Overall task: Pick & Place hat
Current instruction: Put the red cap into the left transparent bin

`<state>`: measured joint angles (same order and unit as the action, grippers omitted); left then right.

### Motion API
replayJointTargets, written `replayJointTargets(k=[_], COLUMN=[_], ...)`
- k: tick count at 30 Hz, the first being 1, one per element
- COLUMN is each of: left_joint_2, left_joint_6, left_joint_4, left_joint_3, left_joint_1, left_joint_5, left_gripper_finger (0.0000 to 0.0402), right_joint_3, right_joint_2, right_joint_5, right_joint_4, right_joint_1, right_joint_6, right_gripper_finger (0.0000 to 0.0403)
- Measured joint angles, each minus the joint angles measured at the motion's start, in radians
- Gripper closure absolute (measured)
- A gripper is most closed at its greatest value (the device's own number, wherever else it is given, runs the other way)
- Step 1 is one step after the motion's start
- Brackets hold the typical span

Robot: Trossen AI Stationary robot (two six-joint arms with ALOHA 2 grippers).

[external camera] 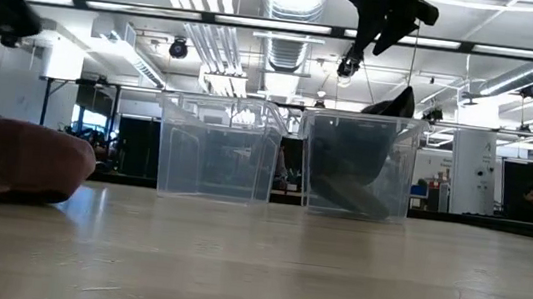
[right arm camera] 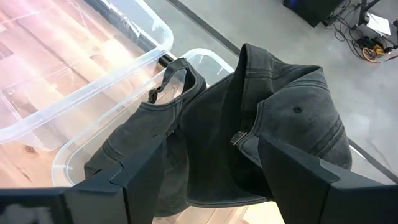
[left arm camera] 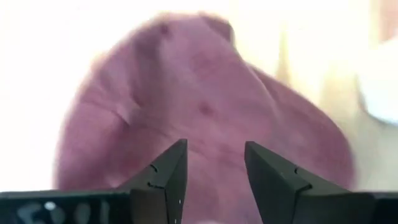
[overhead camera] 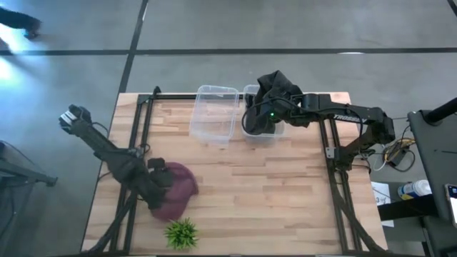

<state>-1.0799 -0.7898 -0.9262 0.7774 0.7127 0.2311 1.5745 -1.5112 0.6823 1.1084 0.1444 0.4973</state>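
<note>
A maroon hat [overhead camera: 178, 187] lies on the wooden table at the near left; it also shows in the low view [external camera: 4, 155]. My left gripper [overhead camera: 163, 175] hovers over it, open, its fingers above the hat's crown [left arm camera: 205, 106]. A dark grey hat [overhead camera: 277, 89] lies in the right clear bin [overhead camera: 264, 140], part of it draped over the bin's far rim [right arm camera: 298, 112]. My right gripper [right arm camera: 211, 168] is open above that bin, clear of the grey hat [external camera: 355, 170].
A second clear bin [overhead camera: 214, 114] stands just left of the right one, at the table's far middle. A small green plant [overhead camera: 181, 233] stands near the front edge, close to the maroon hat. The middle of the wooden table is bare.
</note>
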Motion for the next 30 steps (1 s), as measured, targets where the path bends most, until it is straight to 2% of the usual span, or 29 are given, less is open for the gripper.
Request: replayJointTargets(k=[4,11,16,22,26,30], left_joint_2=[-0.008,-0.105,-0.165,-0.151,-0.105,-0.067], left_joint_6=[-0.087,-0.009,0.003,-0.120,-0.169,-0.197], left_joint_4=[0.012,0.112,0.137,0.012,-0.089,-0.102], left_joint_3=[-0.012,-0.069,-0.147,-0.175,-0.112,-0.024], left_joint_1=[0.040,0.089,0.059,-0.022,-0.053,-0.017], left_joint_5=[-0.101,-0.103,-0.002,0.311,0.304,0.290], left_gripper_finger=[0.0248,0.0248,0.0248,0.0248,0.0248,0.0248], right_joint_3=[0.000,0.000,0.000,0.000,0.000,0.000], right_joint_2=[0.000,-0.002,-0.002,-0.003,-0.003,-0.003], right_joint_5=[0.000,0.000,0.000,0.000,-0.001,-0.002], right_joint_4=[0.000,0.000,0.000,0.000,0.000,0.001], right_joint_1=[0.000,0.000,0.000,0.000,0.000,0.000], right_joint_6=[0.000,0.000,0.000,0.000,0.000,0.000], right_gripper_finger=[0.0152,0.0152,0.0152,0.0152,0.0152,0.0152])
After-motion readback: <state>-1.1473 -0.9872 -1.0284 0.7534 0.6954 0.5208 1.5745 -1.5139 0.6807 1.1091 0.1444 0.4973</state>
